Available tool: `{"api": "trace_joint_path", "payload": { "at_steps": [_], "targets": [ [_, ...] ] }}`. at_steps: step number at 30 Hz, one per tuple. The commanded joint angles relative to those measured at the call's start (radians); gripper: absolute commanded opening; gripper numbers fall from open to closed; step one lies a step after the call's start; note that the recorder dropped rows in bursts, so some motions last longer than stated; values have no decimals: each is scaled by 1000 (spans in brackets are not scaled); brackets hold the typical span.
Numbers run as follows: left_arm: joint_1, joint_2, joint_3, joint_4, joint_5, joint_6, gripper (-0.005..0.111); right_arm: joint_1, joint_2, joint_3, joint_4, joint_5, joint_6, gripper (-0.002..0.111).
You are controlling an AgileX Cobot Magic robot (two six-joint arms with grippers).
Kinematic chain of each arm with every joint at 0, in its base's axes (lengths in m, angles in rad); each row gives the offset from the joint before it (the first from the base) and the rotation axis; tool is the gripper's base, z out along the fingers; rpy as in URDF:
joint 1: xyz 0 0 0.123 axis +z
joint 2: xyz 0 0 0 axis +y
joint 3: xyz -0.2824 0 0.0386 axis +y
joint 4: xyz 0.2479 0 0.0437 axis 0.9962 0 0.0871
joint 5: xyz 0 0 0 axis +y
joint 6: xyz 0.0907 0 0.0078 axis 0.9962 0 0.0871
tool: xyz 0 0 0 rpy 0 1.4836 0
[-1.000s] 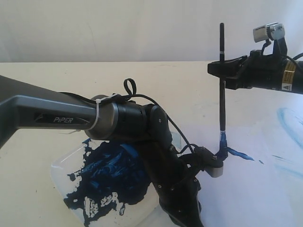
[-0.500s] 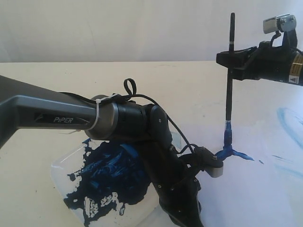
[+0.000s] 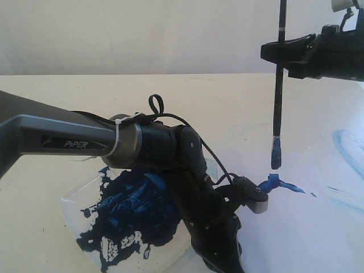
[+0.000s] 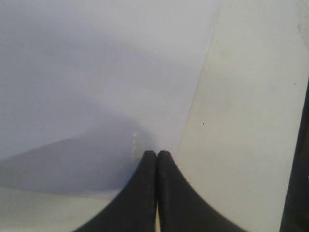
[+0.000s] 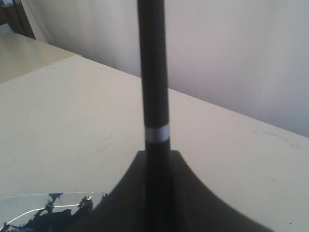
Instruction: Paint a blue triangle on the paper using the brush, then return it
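Just raised clear of paper (image 3: 318,227) — brush (image 3: 277,102), pinched upright in right gripper (image 3: 274,53); two blue strokes (image 3: 282,185) laid, figure unfinished.

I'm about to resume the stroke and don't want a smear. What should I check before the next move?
1. Grip: brush clamped upright in right hand: ok.
2. Paint load: bristles are blue: ok.
3. Clearance: bristles hang above the paper, not touching: ok.
4. Hold-down: left hand shut at the paper's edge: ok; whether it presses down: cannot tell.
5. Triangle complete: not ok, only two short blue strokes.
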Motion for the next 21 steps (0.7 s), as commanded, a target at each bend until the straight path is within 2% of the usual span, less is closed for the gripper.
{"api": "trace_joint_path", "payload": {
  "at_steps": [1, 3, 8, 14, 21],
  "targets": [
    [-5, 12, 8, 13, 24, -4, 0, -5, -75, 36, -9, -2, 70, 0],
    [-5, 12, 8, 13, 21, -2, 0, 6, -124, 68, 28, 66, 68, 0],
    [-5, 12, 8, 13, 21, -2, 0, 82, -253, 179, 165, 362, -7, 0],
    [-5, 12, 8, 13, 21, -2, 0, 172, -311, 263, 376, 446, -156, 0],
    [-5, 12, 8, 13, 21, 6, 0, 196, -309, 290, 368, 473, -161, 0]
  ]
}}
